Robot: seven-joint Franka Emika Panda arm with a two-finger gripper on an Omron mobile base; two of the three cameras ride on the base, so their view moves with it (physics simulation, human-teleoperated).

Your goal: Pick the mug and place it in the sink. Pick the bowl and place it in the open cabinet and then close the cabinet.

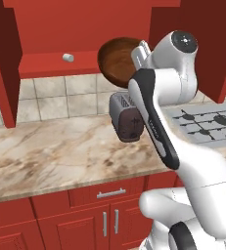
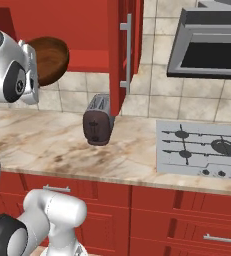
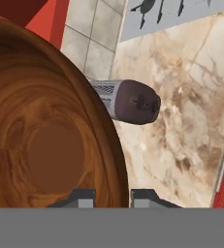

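The robot's two-finger gripper [image 3: 112,197] pinches the rim of the round, glossy dark brown wooden bowl [image 1: 117,59], held tilted just before the red wall cabinet's [image 1: 80,29] inner shelf; a level, deep placement ahead looks wise, clear of the small pale cylinder [image 1: 68,57].

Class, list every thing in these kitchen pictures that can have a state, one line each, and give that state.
Glossy dark brown wooden bowl: lifted off the counter, tilted on edge, rim clamped in the gripper.
Two-finger gripper: shut on the bowl's rim.
Red wall cabinet: doors open, inner shelf exposed.
Small pale cylinder: lying on the cabinet shelf.
Dark brown and silver toaster: standing upright on the marble counter.
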